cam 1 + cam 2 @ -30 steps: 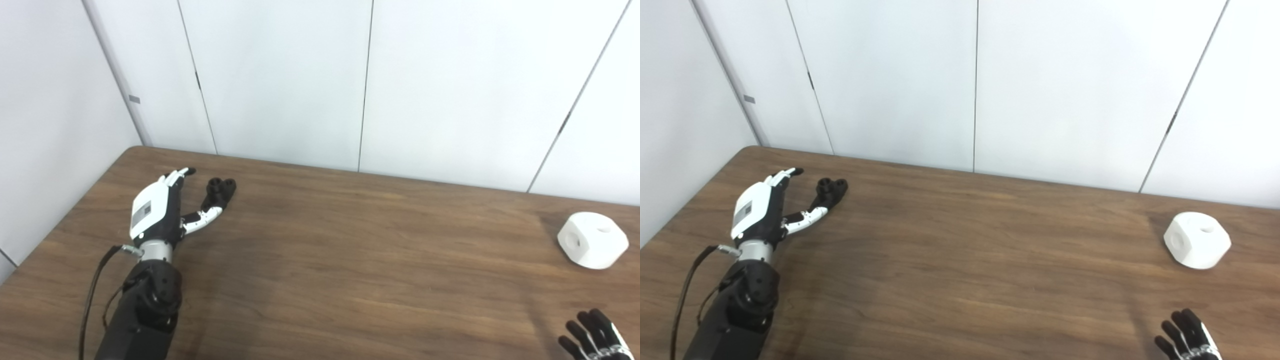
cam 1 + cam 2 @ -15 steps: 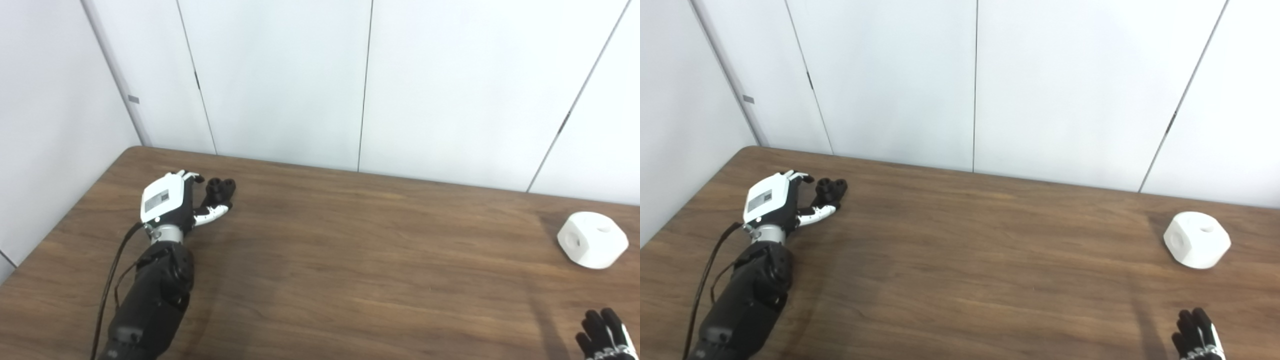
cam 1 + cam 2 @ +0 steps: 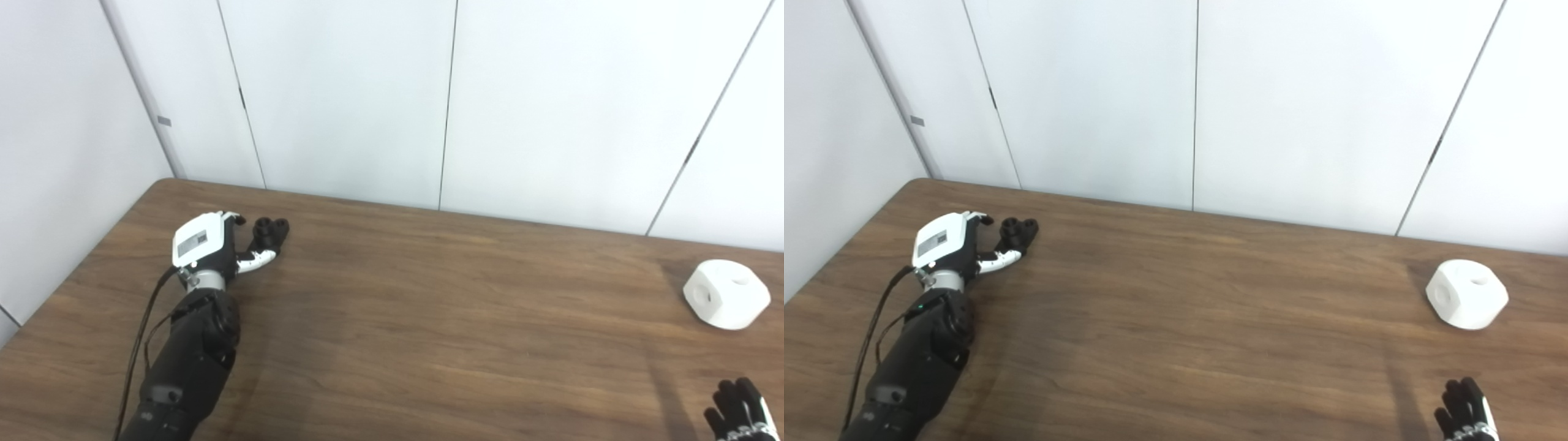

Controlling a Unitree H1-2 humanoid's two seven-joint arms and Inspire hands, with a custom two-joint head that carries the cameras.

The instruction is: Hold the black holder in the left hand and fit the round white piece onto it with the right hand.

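A small black holder (image 3: pixel 271 231) with round sockets lies on the wooden table (image 3: pixel 429 318) at the far left. My left hand (image 3: pixel 211 248) is right beside it, fingers curled toward its near-left side and thumb lying along its near edge; no closed grasp shows. The round white piece (image 3: pixel 726 294), a faceted block with holes, rests at the far right. Only the fingertips of my right hand (image 3: pixel 738 407) show at the bottom right corner, spread apart and holding nothing, well short of the white piece.
White wall panels (image 3: pixel 441 98) stand directly behind the table's far edge. The table's rounded left corner (image 3: pixel 160 182) is close behind the holder. Bare wood stretches between the holder and the white piece.
My left hand has moved forward up to the black holder and its wrist has turned. My right hand has stayed at the bottom right corner. The holder and white piece have not moved.
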